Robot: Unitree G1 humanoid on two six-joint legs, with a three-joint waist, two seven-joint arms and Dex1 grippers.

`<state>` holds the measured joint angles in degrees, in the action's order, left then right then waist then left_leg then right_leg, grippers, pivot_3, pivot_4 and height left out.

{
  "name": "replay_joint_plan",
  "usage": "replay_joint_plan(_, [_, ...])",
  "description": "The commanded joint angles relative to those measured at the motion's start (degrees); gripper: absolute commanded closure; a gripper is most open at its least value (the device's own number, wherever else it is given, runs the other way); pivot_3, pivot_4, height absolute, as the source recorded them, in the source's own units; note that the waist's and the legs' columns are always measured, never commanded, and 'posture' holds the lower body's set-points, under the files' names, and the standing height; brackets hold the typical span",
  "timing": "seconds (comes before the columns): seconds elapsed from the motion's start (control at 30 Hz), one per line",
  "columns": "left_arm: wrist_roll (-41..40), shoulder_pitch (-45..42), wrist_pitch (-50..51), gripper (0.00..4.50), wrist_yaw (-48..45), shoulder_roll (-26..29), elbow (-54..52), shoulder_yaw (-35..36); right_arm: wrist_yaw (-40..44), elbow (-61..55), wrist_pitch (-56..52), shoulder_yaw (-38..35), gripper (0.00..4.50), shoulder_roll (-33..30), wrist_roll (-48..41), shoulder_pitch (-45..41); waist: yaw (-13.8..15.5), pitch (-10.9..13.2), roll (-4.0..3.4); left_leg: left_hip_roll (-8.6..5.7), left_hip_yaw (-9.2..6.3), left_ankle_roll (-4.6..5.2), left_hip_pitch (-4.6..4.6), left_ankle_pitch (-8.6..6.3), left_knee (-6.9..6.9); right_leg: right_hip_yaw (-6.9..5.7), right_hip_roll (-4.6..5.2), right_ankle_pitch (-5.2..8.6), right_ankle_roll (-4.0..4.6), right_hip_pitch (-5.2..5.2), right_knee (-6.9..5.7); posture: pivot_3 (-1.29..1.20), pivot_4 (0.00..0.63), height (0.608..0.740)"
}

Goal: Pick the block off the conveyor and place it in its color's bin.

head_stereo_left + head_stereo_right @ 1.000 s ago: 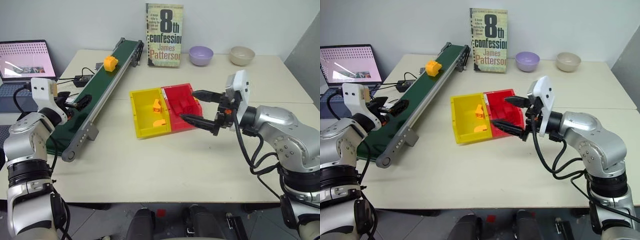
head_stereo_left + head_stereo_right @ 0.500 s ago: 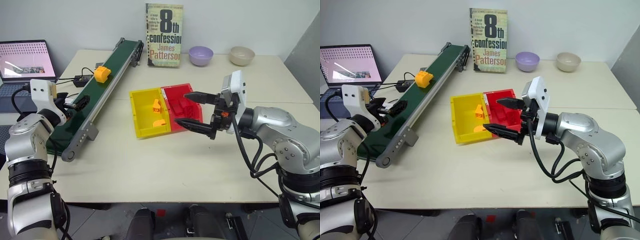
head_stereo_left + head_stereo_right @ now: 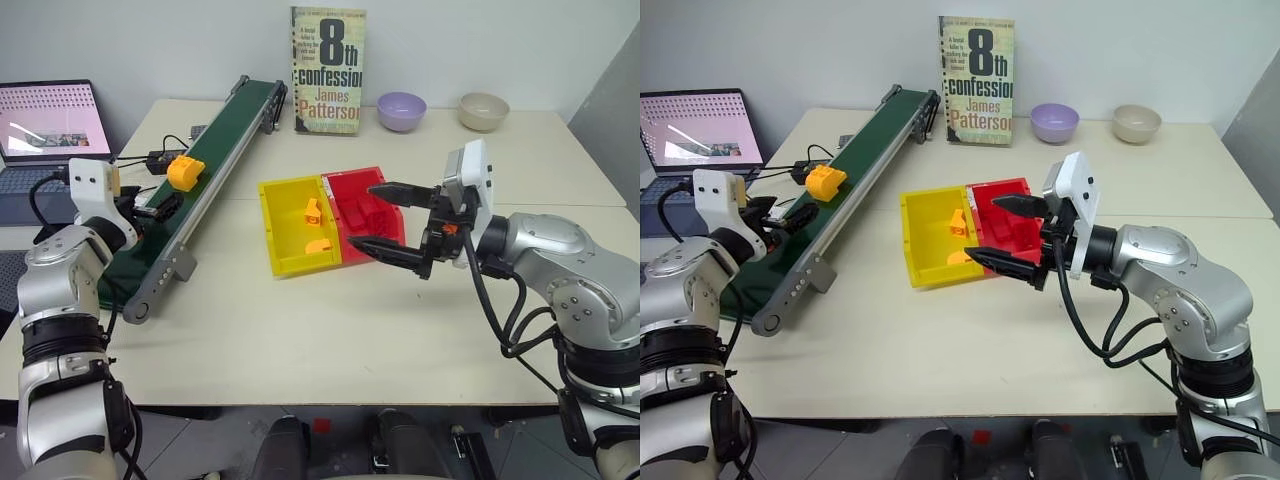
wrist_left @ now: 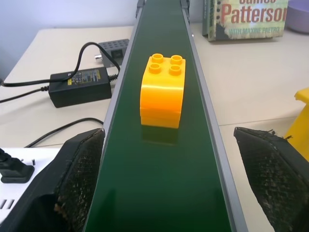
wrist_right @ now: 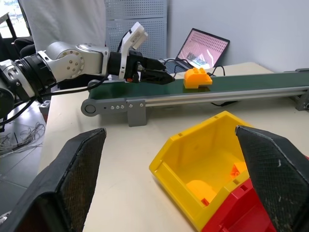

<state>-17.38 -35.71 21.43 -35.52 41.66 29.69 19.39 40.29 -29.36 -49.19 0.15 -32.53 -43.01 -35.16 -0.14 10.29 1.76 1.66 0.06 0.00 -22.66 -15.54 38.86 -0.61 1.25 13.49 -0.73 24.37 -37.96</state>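
The orange-yellow block rides on the conveyor's dark green belt, about halfway along it. My left gripper is open just above the belt at the near end. The block stands a short way ahead of it, centred between the fingers and untouched. My right gripper hovers open and empty over the near right side of the red bin, pointing left. The yellow bin, joined to the red one, holds two orange-yellow pieces.
A book stands upright at the back of the table, with a purple bowl and a beige bowl to its right. A laptop and a black power adapter with cables lie left of the conveyor.
The block has travelled down the belt toward my left gripper. Both grippers remain open, roughly where they were.
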Motion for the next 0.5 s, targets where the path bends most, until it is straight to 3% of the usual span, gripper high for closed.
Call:
replay_joint_plan(0.03, [0.54,-1.74,-1.54,0.03,-0.02,1.39,0.12,0.05,0.32,-2.97,-0.82,-1.81,0.00,-1.12,-3.03,-0.42,0.00,0.00,0.00,0.00,0.00,0.00,0.00,0.00,0.00,0.00,0.00,0.00,0.00,0.00,0.00,0.00,0.150,0.740])
replay_joint_plan(0.33, [1.10,-1.05,-1.94,0.03,-0.23,1.63,0.95,-0.01,0.44,-3.61,-2.21,-2.04,0.00,-2.70,-6.03,-0.40,0.00,0.00,0.00,0.00,0.01,0.00,0.00,0.00,0.00,0.00,0.01,0.00,0.00,0.00,0.00,0.00,0.150,0.740])
replay_joint_plan(0.5, [0.52,2.57,-0.67,0.93,-0.03,2.30,-2.03,1.25,0.49,-2.70,-1.70,-1.56,0.00,-2.98,-6.12,-1.07,-0.02,0.00,0.00,0.02,0.00,0.00,0.00,0.00,0.00,0.01,0.01,0.00,0.00,0.00,0.01,0.00,0.150,0.740])
